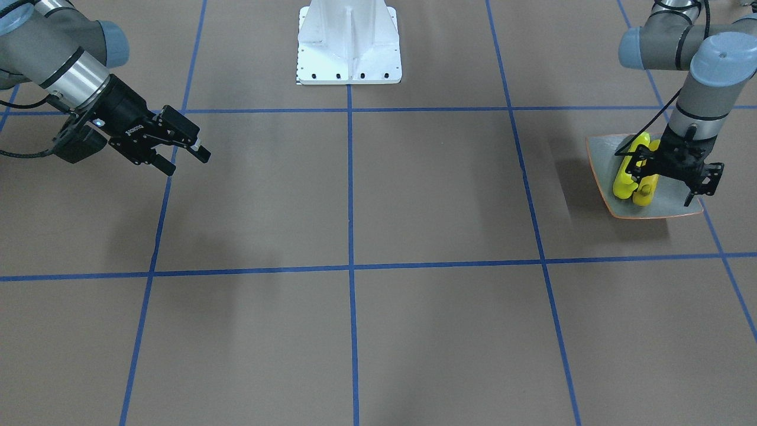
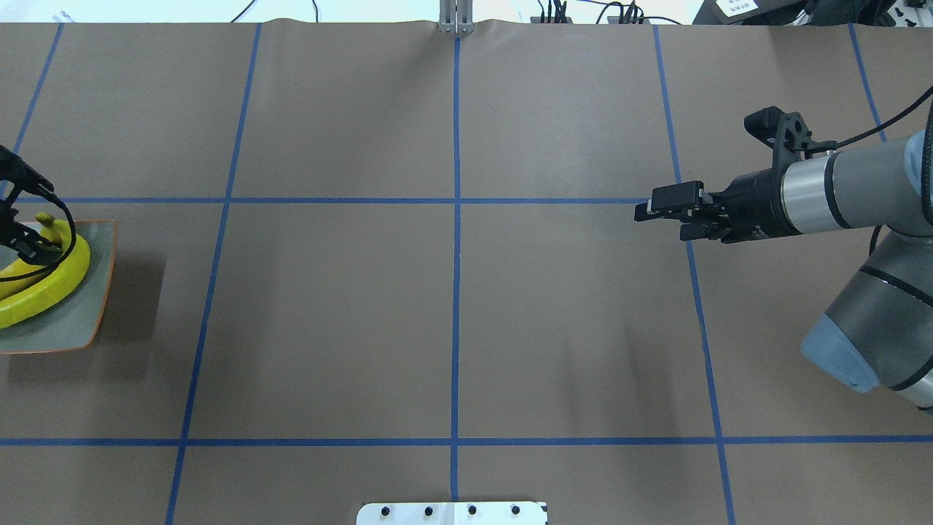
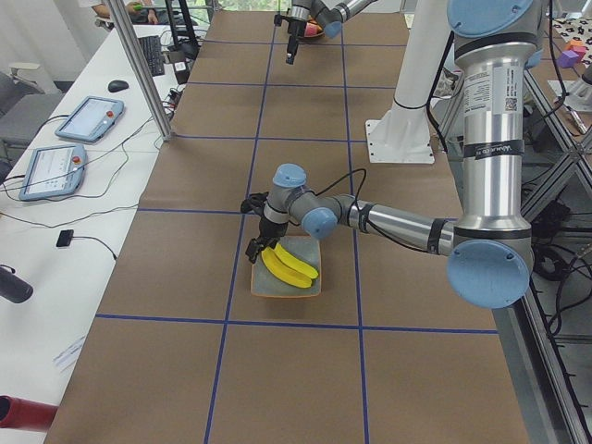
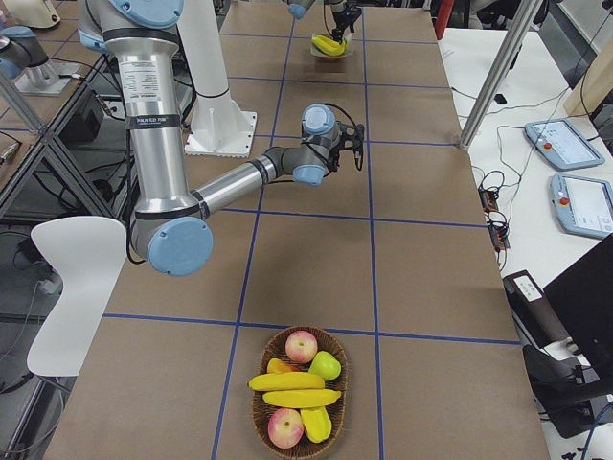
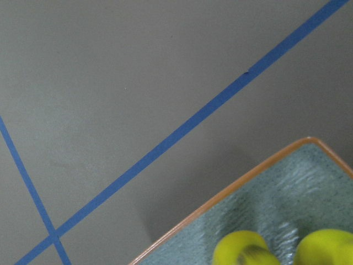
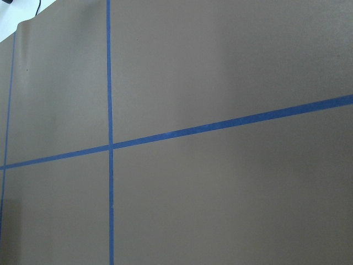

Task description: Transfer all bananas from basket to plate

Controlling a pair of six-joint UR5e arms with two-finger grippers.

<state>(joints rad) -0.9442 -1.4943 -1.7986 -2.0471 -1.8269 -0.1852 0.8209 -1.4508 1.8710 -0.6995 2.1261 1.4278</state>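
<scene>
Two yellow bananas [image 1: 624,180] lie side by side on the square grey-green plate [image 1: 603,160] at the table's end on my left; they also show in the overhead view [image 2: 51,288]. My left gripper [image 1: 641,171] hangs low over them, its fingers apart astride their end. The left wrist view shows two banana tips [image 5: 242,248] on the plate [image 5: 298,182]. Two more bananas [image 4: 287,381] lie in the wicker basket [image 4: 263,422] at the table's other end. My right gripper [image 2: 660,221] is open and empty, held above bare table well away from the basket.
The basket also holds apples [image 4: 301,345] and other fruit. The white robot base [image 1: 349,41] stands at mid-table. A metal post [image 4: 498,67] and tablets [image 4: 554,139] stand on the operators' side. Blue tape lines cross the brown table.
</scene>
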